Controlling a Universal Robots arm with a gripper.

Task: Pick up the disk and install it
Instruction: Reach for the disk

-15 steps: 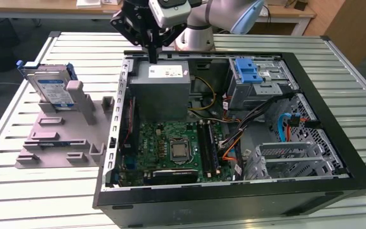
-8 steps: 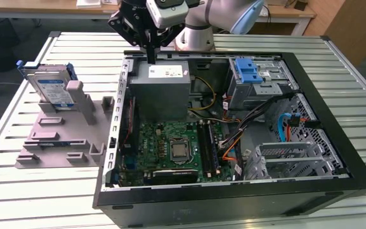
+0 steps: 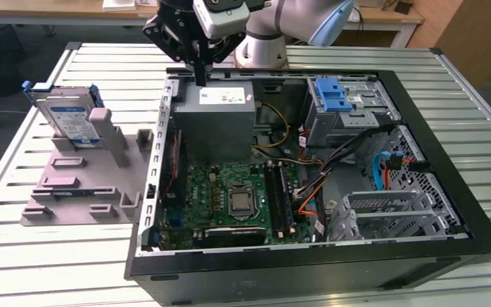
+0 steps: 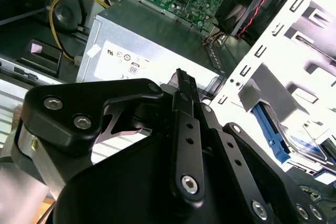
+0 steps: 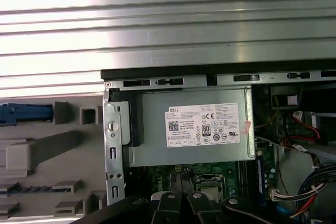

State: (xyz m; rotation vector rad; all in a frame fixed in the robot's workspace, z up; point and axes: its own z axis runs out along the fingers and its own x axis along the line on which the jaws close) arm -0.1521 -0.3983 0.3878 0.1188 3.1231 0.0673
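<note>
The black gripper (image 3: 201, 80) hung pinched shut and empty over the grey metal power box (image 3: 215, 118), well apart from the silver blue-edged disk (image 3: 68, 116) standing in the grey plastic stand (image 3: 79, 188).

A: Clear ways, listed?
B: One: open air above the flat silver disk in its blue plastic frame (image 3: 64, 114), upright in the grey slotted plastic stand (image 3: 84, 182). Two: bare slatted metal table (image 3: 23, 256) around the stand.
A: Obstructions?
B: Grey stand post (image 3: 100, 128) just beside the disk, on the exterior view's right. Black computer case (image 3: 314, 275), its wall close against the stand. Inside: grey metal power supply box (image 3: 215, 121); metal drive bay (image 3: 360, 118) topped by a blue plastic latch (image 3: 335, 94); black, orange and blue cables (image 3: 373, 163) crowding the floor beside it
</note>
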